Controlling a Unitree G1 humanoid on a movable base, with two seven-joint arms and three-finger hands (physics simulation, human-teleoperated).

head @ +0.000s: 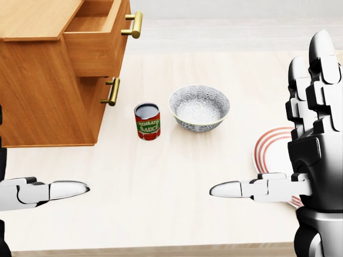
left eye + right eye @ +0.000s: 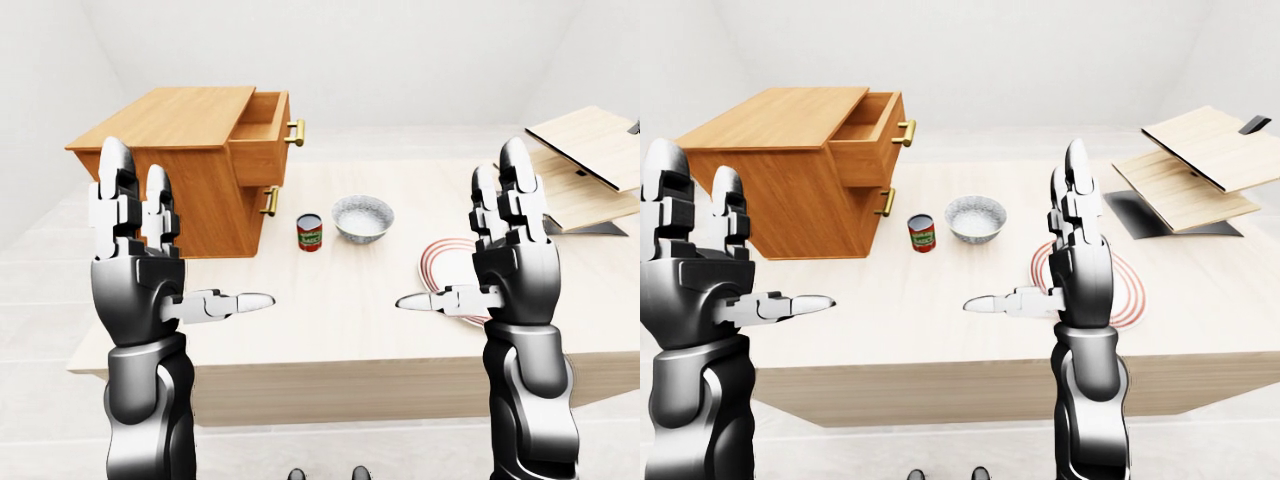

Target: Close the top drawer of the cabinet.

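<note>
A wooden cabinet (image 2: 175,165) stands on the table (image 2: 340,330) at the left of the eye views. Its top drawer (image 2: 262,138) is pulled out, with a brass handle (image 2: 296,132) on its face. The lower drawer sits flush with the cabinet face. My left hand (image 2: 150,250) is open and raised, fingers up, below and left of the drawer, apart from the cabinet. My right hand (image 2: 505,240) is open and raised at the right, far from the drawer. Both hands are empty.
A tomato sauce can (image 1: 147,121) and a grey bowl (image 1: 199,107) stand right of the cabinet. A red-striped plate (image 1: 270,155) lies behind my right hand. A stack of wooden boards (image 2: 1200,165) lies at the table's far right.
</note>
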